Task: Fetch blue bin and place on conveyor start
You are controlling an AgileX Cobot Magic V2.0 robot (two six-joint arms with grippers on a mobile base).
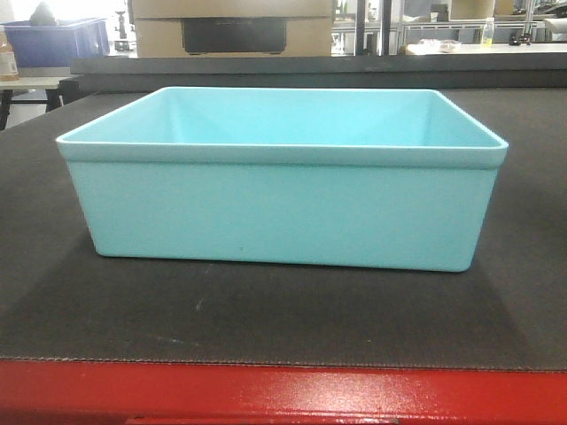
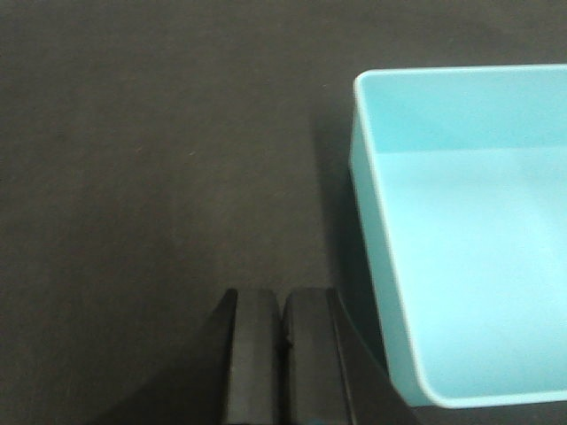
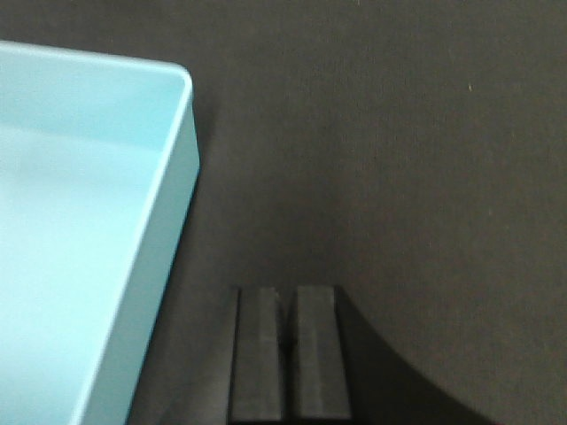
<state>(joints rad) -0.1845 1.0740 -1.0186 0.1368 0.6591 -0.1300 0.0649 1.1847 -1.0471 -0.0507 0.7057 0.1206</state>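
Blue bin (image 1: 283, 208) sits upright on the conveyor start (image 1: 266, 319), flat on the dark woven belt, set back a little from the red frame edge (image 1: 283, 394) along the front; long side faces the front view; interior bare and pale turquoise, rolled rim all round.

Left hand (image 2: 283, 354) shows at the bottom of the left wrist view, over the belt just beside the bin's left outer wall; its two black fingers (image 2: 257, 354) pressed together with only a thin seam between them, nothing held; apart from the bin, not touching the wall.

Right hand (image 3: 289, 354) mirrors it on the bin's right side, over bare belt near the wall; fingers (image 3: 317, 354) closed against each other, gripping nothing; clear gap between hand and bin.

Background of front view: dark blue crate (image 1: 62, 40) far left behind the belt; a cardboard box (image 1: 230, 27) at top centre; shelving further back, detail unclear.
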